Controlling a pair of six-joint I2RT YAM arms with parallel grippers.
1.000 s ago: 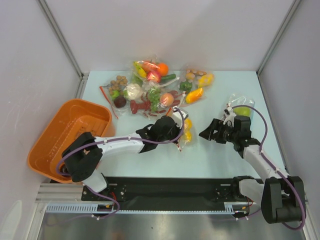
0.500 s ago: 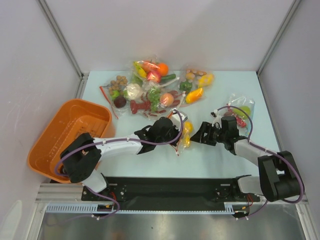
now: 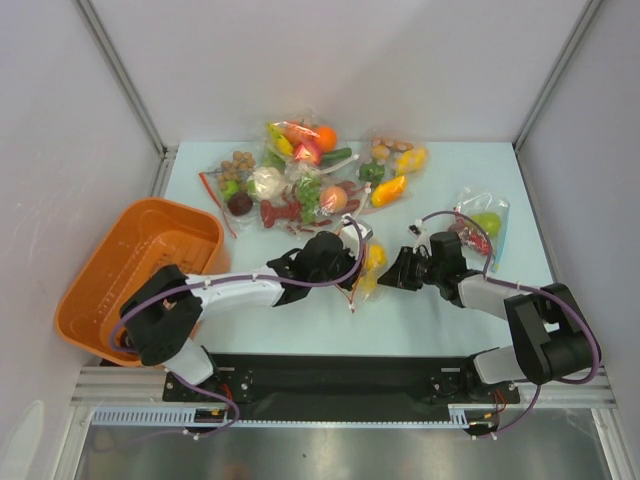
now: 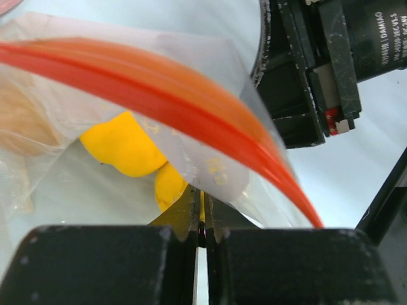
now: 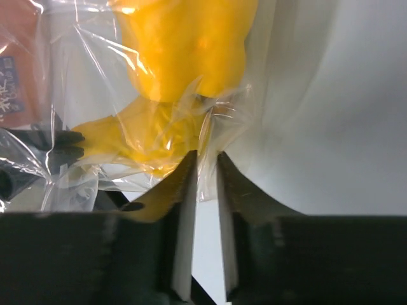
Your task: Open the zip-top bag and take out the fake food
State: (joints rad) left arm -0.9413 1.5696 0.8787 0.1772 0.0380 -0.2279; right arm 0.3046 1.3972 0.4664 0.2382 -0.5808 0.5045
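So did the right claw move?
Yes. The right gripper slid left, away from the green-fruit bag, up to the zip-top bag that the left gripper holds.

- The top external camera sits above and behind the arm bases. It looks down and forward from far off, taking in the whole table [image 3: 440, 310].
- The left wrist camera sits just behind the left gripper [image 4: 202, 216] and looks along its fingers. It is very close to the zip-top bag [image 4: 191, 95].
- The right wrist camera looks out past the right gripper [image 5: 205, 165], equally close, and faces the same bag from the opposite side.
- All three views share that bag and the yellow fake food [image 4: 124, 143] inside.
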